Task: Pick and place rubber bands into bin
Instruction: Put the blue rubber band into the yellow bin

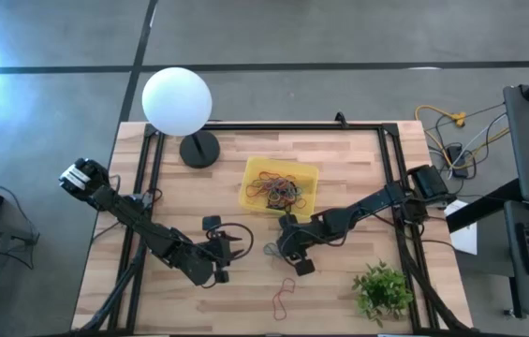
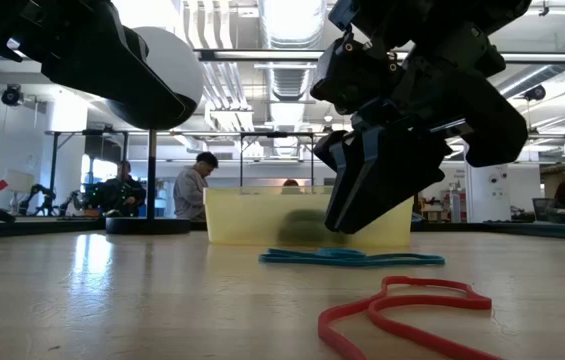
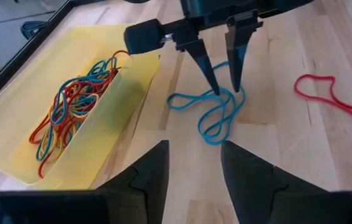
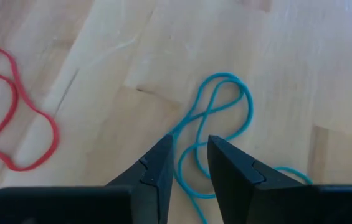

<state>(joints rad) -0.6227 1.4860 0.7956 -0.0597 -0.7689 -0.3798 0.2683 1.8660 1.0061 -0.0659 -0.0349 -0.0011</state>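
Table (image 1: 339,150): a wooden top framed by dark rails, seen whole from above.

Bin (image 1: 257,175): a translucent yellow tray, set near the middle of the table toward the far edge. A tangle of rubber bands (image 1: 281,192) in red, blue, yellow and orange is held inside it.

Blue band (image 3: 216,115): laid flat on the wood just beside the bin's near side, folded into several loops.

Red band (image 1: 285,296): laid loose near the table's front edge, well apart from the bin and touched by nothing.

Right gripper (image 3: 225,87): lowered over the blue band, its fingertips (image 3: 215,89) hovering a little above the band's upper loops. The jaws are parted by a narrow gap with the band still lying on the wood below them.

Left gripper (image 1: 236,245): held well above the wood toward the front-left part of the table, pointed at the blue band and the bin. Its fingers (image 3: 154,168) are spread apart with nothing between them.

Lamp (image 1: 177,101): a white globe placed at the far-left corner.

Plant (image 1: 382,290): small and green, placed near the front-right corner.
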